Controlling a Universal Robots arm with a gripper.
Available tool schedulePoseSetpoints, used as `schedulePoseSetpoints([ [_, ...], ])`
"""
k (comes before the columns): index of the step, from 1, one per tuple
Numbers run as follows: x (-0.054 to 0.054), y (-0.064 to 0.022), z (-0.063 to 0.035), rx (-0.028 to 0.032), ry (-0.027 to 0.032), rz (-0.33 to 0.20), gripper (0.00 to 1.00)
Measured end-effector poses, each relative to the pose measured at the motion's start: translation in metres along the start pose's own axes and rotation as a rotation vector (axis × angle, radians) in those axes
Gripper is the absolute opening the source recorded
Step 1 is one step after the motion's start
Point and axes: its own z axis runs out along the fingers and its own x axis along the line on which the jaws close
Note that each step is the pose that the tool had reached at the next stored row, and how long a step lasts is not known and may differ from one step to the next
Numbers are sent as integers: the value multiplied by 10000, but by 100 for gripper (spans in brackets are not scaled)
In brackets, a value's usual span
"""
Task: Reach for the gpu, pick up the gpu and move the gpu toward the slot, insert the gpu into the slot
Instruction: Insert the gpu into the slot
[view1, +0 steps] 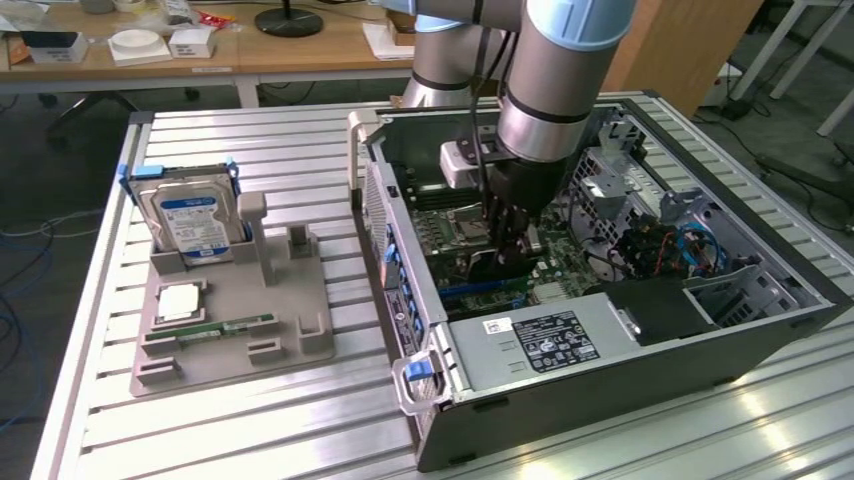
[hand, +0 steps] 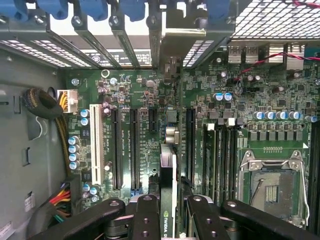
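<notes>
My gripper (hand: 170, 220) reaches down inside the open computer case (view1: 801, 290), shut on the gpu (hand: 168, 190). I see the card edge-on between the black fingers (hand: 145, 217), and its tan end bracket (hand: 175, 37) lies at the case's rear openings. The card stands upright over the green motherboard (hand: 250, 105), in line with the parallel connector strips. It runs between a short black strip (hand: 152, 120) and a long black slot (hand: 190, 145). Which strip lies right under its edge I cannot tell. In the exterior view the gripper (view1: 507, 262) hangs low over the board.
The square silver processor socket (hand: 272, 187) sits beside the memory strips. Bundled cables (hand: 42, 105) lie at the board's edge. Outside the case, a grey fixture (view1: 300, 340) holds the hard drive (view1: 194, 215) and a green memory stick (view1: 227, 327). The power supply (view1: 561, 340) closes the case's near end.
</notes>
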Motion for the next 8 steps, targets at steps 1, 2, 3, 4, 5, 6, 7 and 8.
schedulePoseSetpoints([
  [1, 0, 4, 2, 0, 0, 0, 26],
  [2, 1, 11, 4, 1, -2, -1, 26],
  [3, 1, 16, 5, 0, -1, -1, 26],
  [4, 1, 23, 7, 1, -1, -1, 26],
  [5, 2, 26, 9, 0, 1, -1, 26],
  [6, 2, 26, 11, 0, 1, -2, 26],
  [7, 2, 26, 15, 0, 1, -2, 26],
  [8, 3, 26, 20, 0, 0, -2, 26],
])
